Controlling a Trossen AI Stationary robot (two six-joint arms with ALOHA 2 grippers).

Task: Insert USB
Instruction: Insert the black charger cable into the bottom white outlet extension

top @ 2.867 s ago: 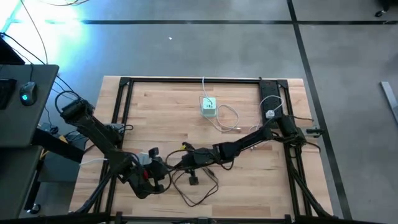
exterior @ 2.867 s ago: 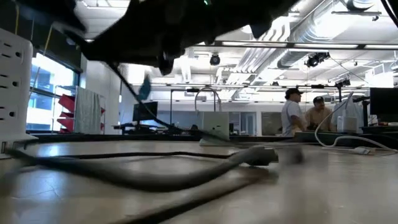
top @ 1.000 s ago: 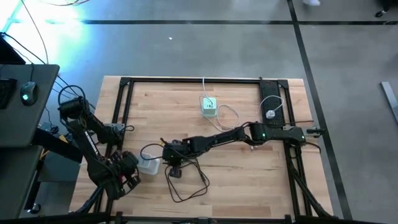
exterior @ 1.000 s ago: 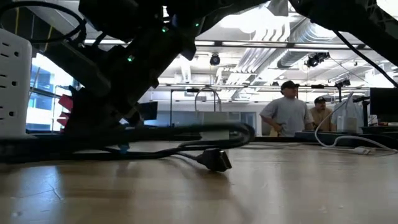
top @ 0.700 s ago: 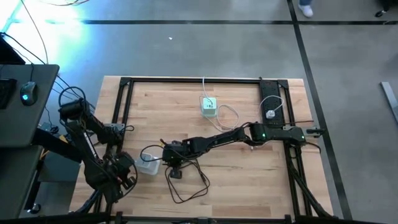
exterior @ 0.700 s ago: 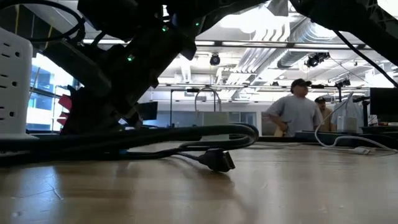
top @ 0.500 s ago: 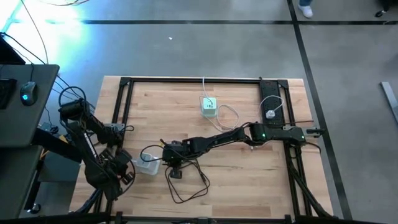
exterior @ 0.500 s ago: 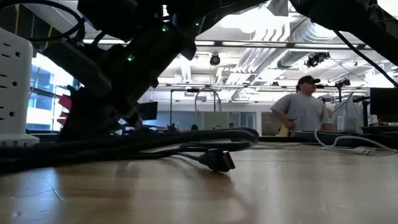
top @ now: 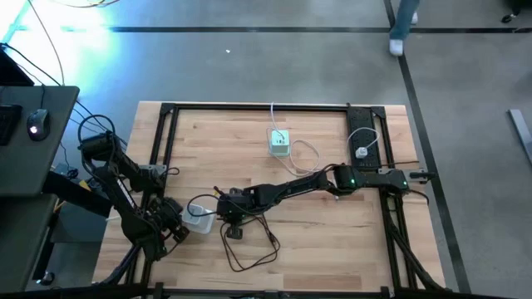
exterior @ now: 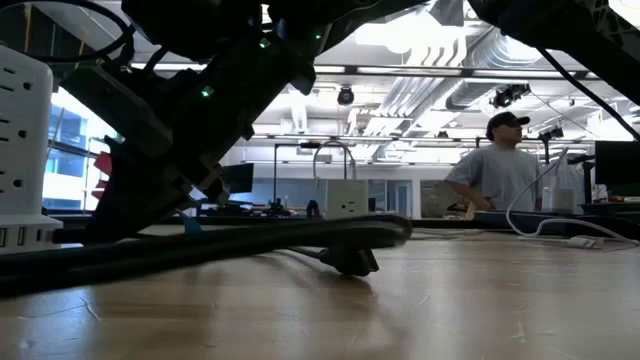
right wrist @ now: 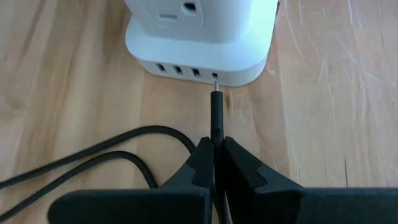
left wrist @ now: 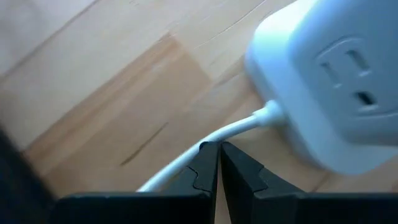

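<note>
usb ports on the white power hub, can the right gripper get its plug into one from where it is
Probably yes. The right gripper, shut on the black plug, sits straight in front of the white power hub, the plug tip at a port with nothing between. The left gripper is shut at the hub's white cord.

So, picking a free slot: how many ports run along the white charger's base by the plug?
4: three wide ports side by side, then a small one at the end, where the black plug sits.

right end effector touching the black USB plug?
Touching. The right wrist view shows the right end effector shut on the black USB plug, whose tip sits at the white power hub.
</note>
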